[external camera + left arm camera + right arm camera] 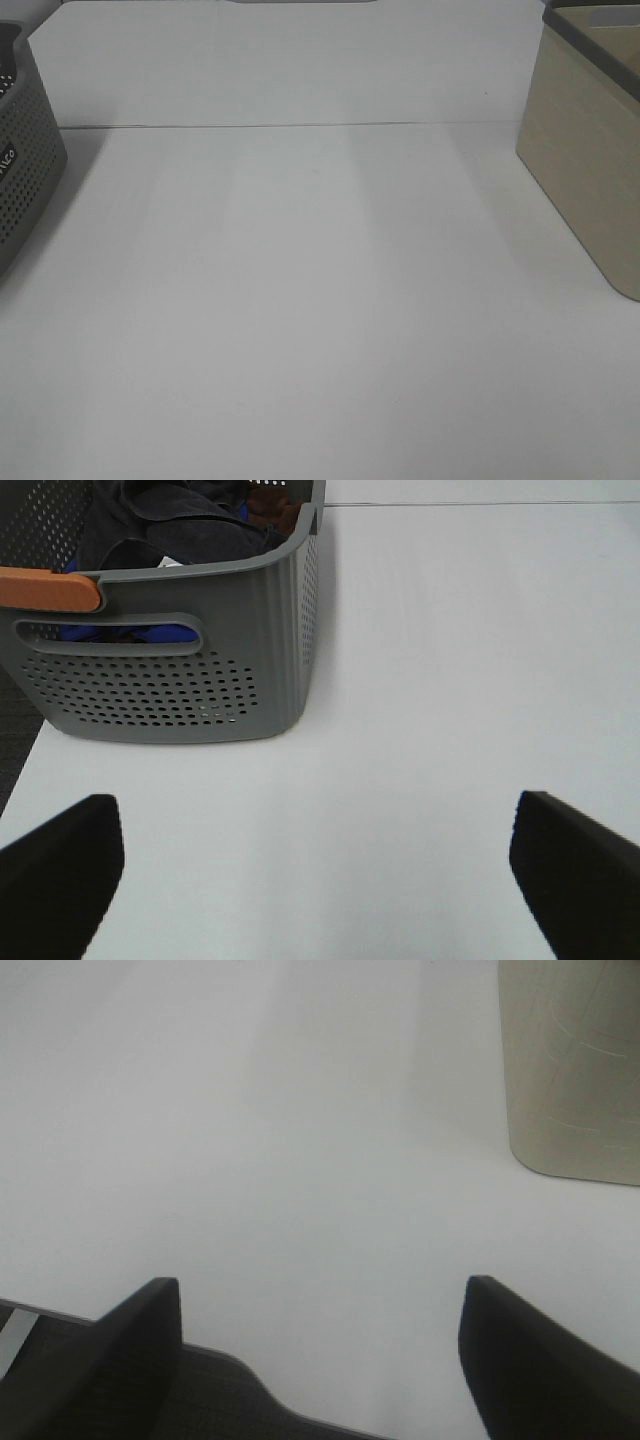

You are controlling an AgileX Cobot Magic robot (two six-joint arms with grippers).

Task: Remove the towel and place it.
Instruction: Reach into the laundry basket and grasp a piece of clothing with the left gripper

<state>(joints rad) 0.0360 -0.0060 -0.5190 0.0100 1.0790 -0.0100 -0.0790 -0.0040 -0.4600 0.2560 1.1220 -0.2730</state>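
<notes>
Left wrist view: the left pincer (315, 845) hung released, its two dark fingers (60, 870) spread wide over bare white worktop (430, 680), probably opened ready for a reach. Just beyond stood the grey basket (250, 640). The towel (170, 520) lay bunched inside it, a dark heap with something blue (150, 633) under it. Crumpled so, it showed no clear long axis, and I could not tell which way it ran. The right wrist view had the right pincer (320, 1310) likewise released over the worktop's near edge, with the beige bin (570, 1070) ahead. In the exterior high view neither arm appeared. The basket sat at the left edge of the frame and the bin at the upper right, well apart, likely so the towel could be laid between them.
</notes>
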